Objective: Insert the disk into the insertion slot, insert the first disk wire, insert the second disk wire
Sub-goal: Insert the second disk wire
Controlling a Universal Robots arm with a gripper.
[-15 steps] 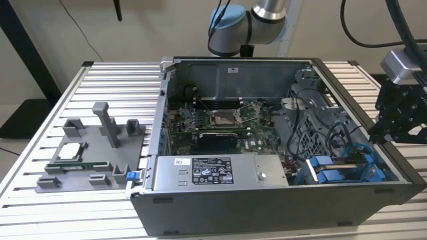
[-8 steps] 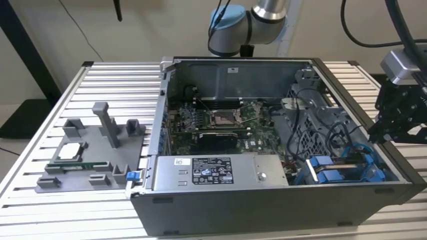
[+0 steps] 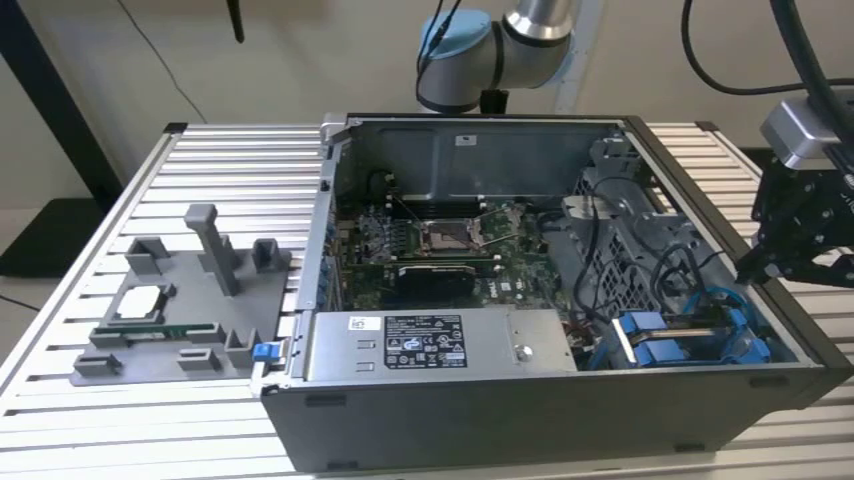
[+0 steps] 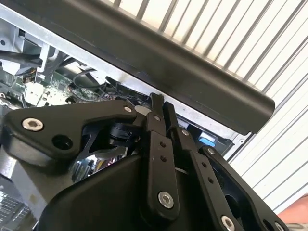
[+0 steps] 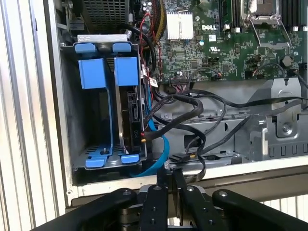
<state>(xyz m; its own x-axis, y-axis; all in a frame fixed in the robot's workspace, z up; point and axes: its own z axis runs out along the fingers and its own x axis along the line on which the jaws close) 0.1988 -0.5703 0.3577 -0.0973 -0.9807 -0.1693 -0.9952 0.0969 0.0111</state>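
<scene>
Already the disk (image 5: 132,113) sits in the insertion slot (image 5: 118,125), at the exterior view's right, cables (image 5: 185,103) beside it. The gripper (image 5: 168,175) hangs over the case wall (image 5: 250,168), jaws closed, empty.

Arm's tool (image 5: 170,174) hangs w/ fingers pinched together.

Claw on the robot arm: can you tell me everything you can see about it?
The claw is black, maybe metal or hard plastic. Two slim fingers, dotted with round screws, hinge on thick linked bars. The fingers are pressed together with nothing between them. It hangs just outside the open computer case, over its side wall, and seems to touch nothing. The blue drive holders sit closest to it inside.
</scene>
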